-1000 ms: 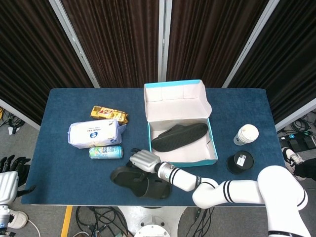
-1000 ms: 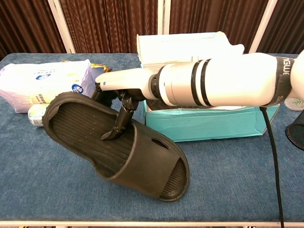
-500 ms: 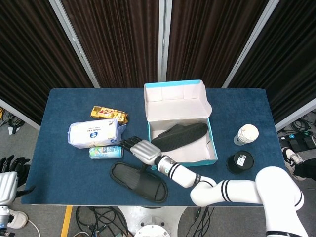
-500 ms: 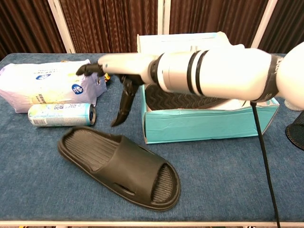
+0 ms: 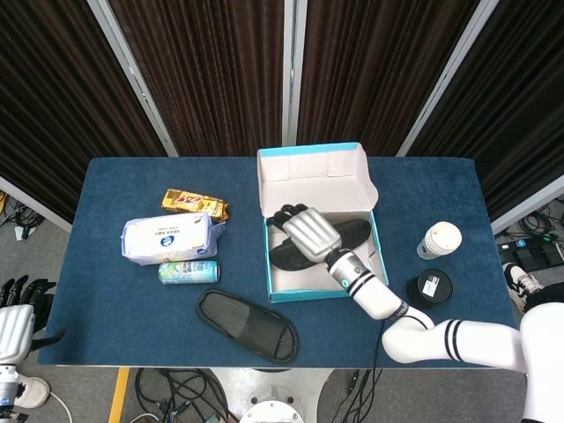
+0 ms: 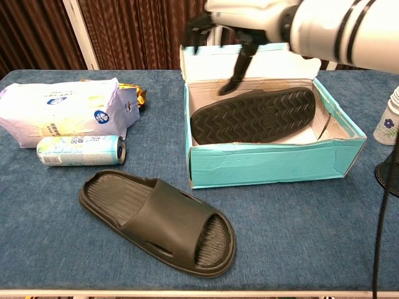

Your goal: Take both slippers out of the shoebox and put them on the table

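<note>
One slipper (image 5: 247,325) on the table (image 5: 115,308), one slipper in the shoebox (image 6: 251,114).
The right hand (image 5: 307,231) hangs over the shoebox (image 5: 367,284), seemingly clear of it; a can (image 5: 189,271) lies left of the box.

Right hand (image 5: 306,229) hangs palm down, fingers (image 6: 235,78) spread, holding nothing; left hand (image 5: 18,308) low at the side — idle.

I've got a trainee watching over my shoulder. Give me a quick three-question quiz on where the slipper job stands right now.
1. True or false: both slippers already lie on the table.
2. Over which thing does the right hand hover? A) shoebox B) can C) paper cup
3. Fill in: the slipper in the box rests with its ____ showing toward the chest camera.

Key:
1. False: one slipper on the table, the other in the shoebox.
2. A
3. Sole, with its zigzag tread.
</note>
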You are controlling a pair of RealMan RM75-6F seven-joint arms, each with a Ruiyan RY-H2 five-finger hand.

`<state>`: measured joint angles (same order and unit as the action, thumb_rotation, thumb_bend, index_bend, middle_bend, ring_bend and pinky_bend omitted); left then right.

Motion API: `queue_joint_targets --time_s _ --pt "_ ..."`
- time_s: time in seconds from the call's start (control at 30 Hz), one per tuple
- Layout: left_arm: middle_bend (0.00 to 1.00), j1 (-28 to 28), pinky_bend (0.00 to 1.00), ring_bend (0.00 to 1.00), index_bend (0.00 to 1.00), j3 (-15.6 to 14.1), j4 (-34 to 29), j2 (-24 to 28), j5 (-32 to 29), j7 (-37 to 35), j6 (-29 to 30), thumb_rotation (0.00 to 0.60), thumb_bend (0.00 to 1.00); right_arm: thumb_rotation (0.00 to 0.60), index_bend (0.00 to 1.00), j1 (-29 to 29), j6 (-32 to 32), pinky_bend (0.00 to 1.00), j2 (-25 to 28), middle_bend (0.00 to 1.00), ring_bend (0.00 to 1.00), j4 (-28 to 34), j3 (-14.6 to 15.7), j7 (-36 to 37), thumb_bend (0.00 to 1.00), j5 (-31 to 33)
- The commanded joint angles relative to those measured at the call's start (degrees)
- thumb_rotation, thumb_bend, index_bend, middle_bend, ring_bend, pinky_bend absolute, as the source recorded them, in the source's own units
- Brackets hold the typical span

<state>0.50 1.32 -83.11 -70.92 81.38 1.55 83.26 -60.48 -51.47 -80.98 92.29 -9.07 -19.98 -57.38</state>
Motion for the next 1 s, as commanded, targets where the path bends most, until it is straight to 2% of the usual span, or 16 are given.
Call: queue_joint_targets --time_s 0.03,0.3,0.5,1.0 --pt "0.16 0.05 0.04 0.05 0.22 -0.1 -0.16 0.06 0.14 0.02 -0.04 0.6 0.0 0.6 0.3 1.28 0.36 0.31 0.97 0.29 0.21 -1.16 1.29 -2.12 0.0 3.53" --pt "0.16 -0.24 0.04 0.05 0.22 -0.33 -0.65 0.39 0.22 0.15 0.29 0.6 0.0 0.6 0.3 1.08 3.91 0.31 -3.86 0.29 0.21 -9.55 2.29 -3.19 0.0 5.99" --pt "0.16 -0.46 0.04 0.05 0.22 -0.41 -0.68 0.39 -0.15 0.04 0.18 0.6 0.0 0.6 0.3 0.79 4.35 0.31 -7.69 0.29 0.2 -14.39 2.13 -4.25 0.0 5.85" --pt "0.16 -0.09 0.04 0.05 0.22 -0.51 1.23 -0.42 -0.25 -1.97 -1.06 0.6 0.0 0.6 0.3 1.78 3.06 0.31 -12.95 0.29 0.2 -18.19 1.76 -6.35 0.01 4.4"
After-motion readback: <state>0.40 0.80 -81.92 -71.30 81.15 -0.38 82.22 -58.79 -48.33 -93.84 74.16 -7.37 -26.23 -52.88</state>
